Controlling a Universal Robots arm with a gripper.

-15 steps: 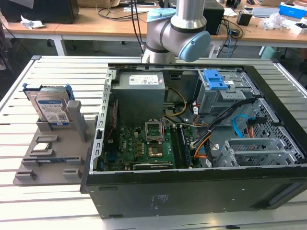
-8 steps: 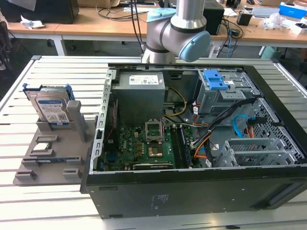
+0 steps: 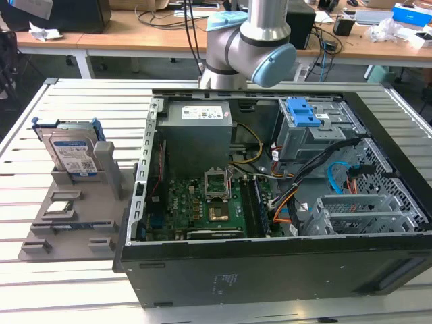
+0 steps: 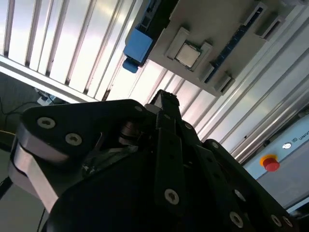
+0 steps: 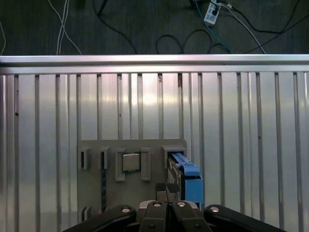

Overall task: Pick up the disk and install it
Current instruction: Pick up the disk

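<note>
Claw (image 5: pixel 166 187) closed, empty; disk (image 5: pixel 189 180) edge-on in grey holder (image 5: pixel 91 186), lower end hidden behind claw.

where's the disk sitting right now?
On the exterior view's left, the disk stands on edge in the grey holder tray, beside the open computer case; the small silver chip lies in the next pocket of that tray.

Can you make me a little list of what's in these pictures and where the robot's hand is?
gripper: shut, empty, above the gray holder, well clear of the disk
disk: standing on edge in the gray holder, not yet picked up
small chip: lying flat in the gray holder
computer case: open, on the exterior view's right of the gray holder
table: slatted metal, under everything
</note>
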